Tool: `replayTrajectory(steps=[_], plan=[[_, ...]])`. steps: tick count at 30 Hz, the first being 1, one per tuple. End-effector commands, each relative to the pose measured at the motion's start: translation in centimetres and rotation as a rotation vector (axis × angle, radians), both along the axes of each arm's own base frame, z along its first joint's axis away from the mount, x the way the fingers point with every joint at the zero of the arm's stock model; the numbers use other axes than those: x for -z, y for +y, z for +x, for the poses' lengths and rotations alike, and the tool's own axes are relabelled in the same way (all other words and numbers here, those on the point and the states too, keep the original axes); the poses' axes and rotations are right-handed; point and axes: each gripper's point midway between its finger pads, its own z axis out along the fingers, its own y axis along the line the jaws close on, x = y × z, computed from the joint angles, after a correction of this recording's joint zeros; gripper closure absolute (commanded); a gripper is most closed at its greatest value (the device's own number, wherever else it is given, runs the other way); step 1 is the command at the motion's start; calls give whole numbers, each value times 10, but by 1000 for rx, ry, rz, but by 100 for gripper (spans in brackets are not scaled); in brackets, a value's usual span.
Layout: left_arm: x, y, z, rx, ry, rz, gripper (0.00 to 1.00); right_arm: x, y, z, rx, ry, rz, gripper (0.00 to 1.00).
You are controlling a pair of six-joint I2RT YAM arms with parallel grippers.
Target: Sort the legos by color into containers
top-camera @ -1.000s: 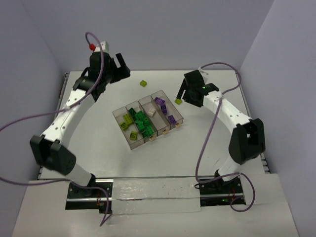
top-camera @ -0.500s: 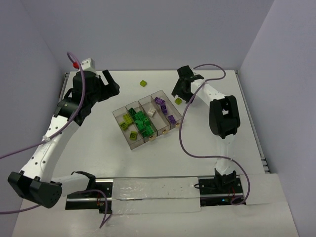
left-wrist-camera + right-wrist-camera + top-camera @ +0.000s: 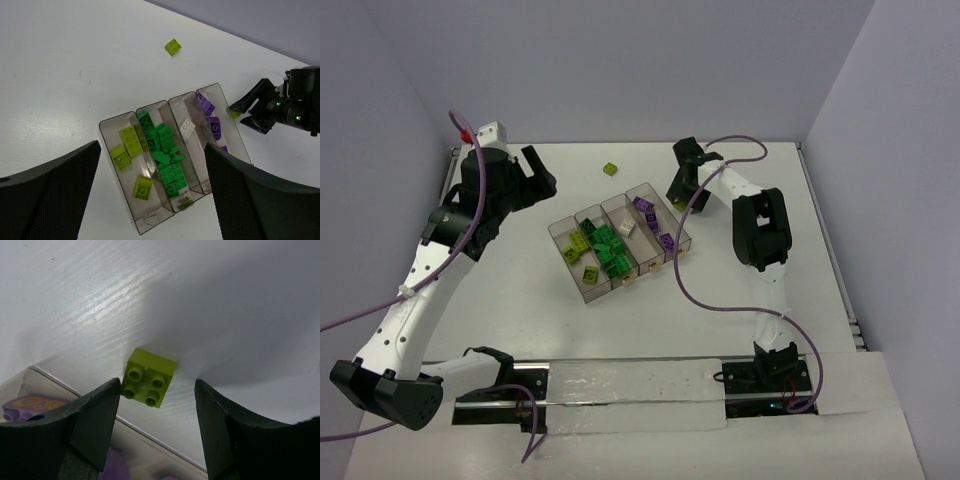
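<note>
The containers are one clear smoky tray (image 3: 594,293) of several compartments. From the left they hold yellow-green legos (image 3: 577,246), dark green legos (image 3: 609,251), a white lego (image 3: 627,228) and purple legos (image 3: 655,221). One loose yellow-green lego (image 3: 148,377) lies on the table right beside the tray's purple end. My right gripper (image 3: 157,415) is lowered over it, open. The lego sits between the fingertips, close to the left finger (image 3: 97,422), with a gap to the other. Another yellow-green lego (image 3: 611,168) lies behind the tray. My left gripper (image 3: 534,176) hangs open and empty, high at the back left.
The tray's rim (image 3: 150,432) runs just under my right fingers, with a purple lego (image 3: 27,405) behind its wall. In the left wrist view the tray (image 3: 145,225), the far loose lego (image 3: 173,47) and my right gripper (image 3: 248,107) all show. Walls close in the back and sides.
My right gripper has come down to the lego beside the tray and its jaws have narrowed. The left arm has swung back to the left and its elbow has bent more.
</note>
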Motion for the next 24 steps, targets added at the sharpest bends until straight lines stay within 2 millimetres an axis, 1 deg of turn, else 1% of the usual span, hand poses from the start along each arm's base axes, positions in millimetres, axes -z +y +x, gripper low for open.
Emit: replayTrajectory(steps=[1, 3, 6, 7, 8, 11, 12, 14, 15, 16, 17, 19, 20, 21, 22, 24], plan=[[-26, 5, -4, -5, -64, 6, 7, -6, -3, 5, 30, -13, -13, 33], [-27, 6, -5, -9, -66, 10, 7, -2, -5, 3, 35, -8, -20, 39], [-27, 7, -5, -10, -67, 12, 7, -3, -6, 3, 41, -15, -23, 53], [-27, 7, -5, -10, -68, 13, 7, -6, -6, 3, 41, -21, -23, 58], [-26, 7, -5, -10, -65, 13, 7, -11, -5, 4, 40, -33, -21, 66], [-25, 6, -4, -8, -60, 9, 7, -26, -5, 3, 35, -65, -22, 79], [-25, 5, -5, -6, -62, 6, 7, -39, -5, 4, 31, -94, -18, 80], [-26, 5, -5, -7, -64, 4, 7, -57, -5, 3, 24, -132, -24, 81], [-26, 6, -6, -9, -65, 3, 7, -74, -5, 3, 22, -168, -19, 81], [-27, 7, -6, -11, -66, 4, 7, -84, -5, 2, 18, -193, -22, 81], [-27, 7, -6, -15, -66, 5, 7, -93, -4, 0, 11, -218, -26, 81], [-26, 9, -7, -23, -63, 8, 7, -121, -2, -7, -13, -283, -20, 81], [-25, 10, -8, -26, -61, 10, 7, -131, 1, -10, -25, -313, -12, 81], [-25, 12, -8, -37, -63, 10, 7, -151, 7, -16, -51, -371, 3, 81], [-25, 13, -8, -41, -61, 12, 7, -164, 8, -19, -54, -411, 17, 81], [-25, 17, -10, -61, -64, 12, 7, -187, 33, -37, -143, -481, 34, 81]])
